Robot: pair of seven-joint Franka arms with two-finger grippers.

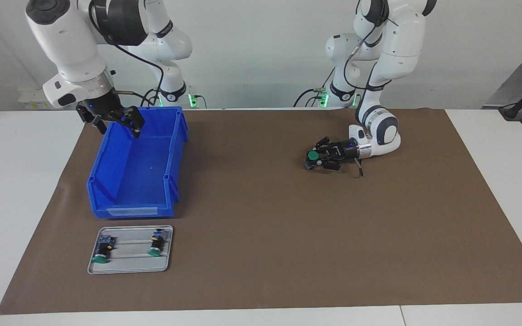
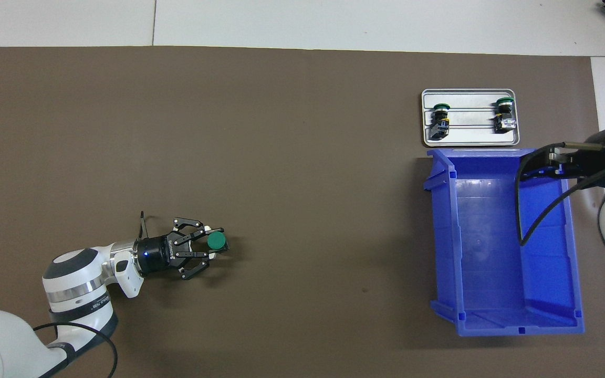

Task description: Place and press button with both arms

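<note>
Fingers (image 2: 217, 230) of the left gripper (image 2: 212, 242) are seen lying low over the mat, bracketing the button (image 2: 217, 240) at their tips; whether the button is pinched or already let go cannot be told. In the overhead view the button sits at lower left of the frame, its green cap turned up toward the camera, so its long axis is judged to stand roughly upright on the brown mat (image 2: 302, 173), with the left arm lying nearly flat and reaching in from the frame's lower left corner. In the facing view the same button (image 1: 312, 155) appears at right of centre, at the tip of the left gripper (image 1: 316, 159).

The right gripper (image 1: 116, 120) is held up at upper left of the facing view, over the rear rim of the blue bin (image 1: 129, 181), its fingers spread and holding nothing. It is well apart from the button, about half the width of the mat away.

Two more buttons (image 2: 441, 119) (image 2: 504, 114) lie on their sides in the grey tray (image 2: 470, 93), just above the bin in the overhead frame.

A press is judged to call for a descent straight onto the upturned cap; the left arm is by far the nearer, while the right one would have to be brought across the desk (image 1: 25, 181).
</note>
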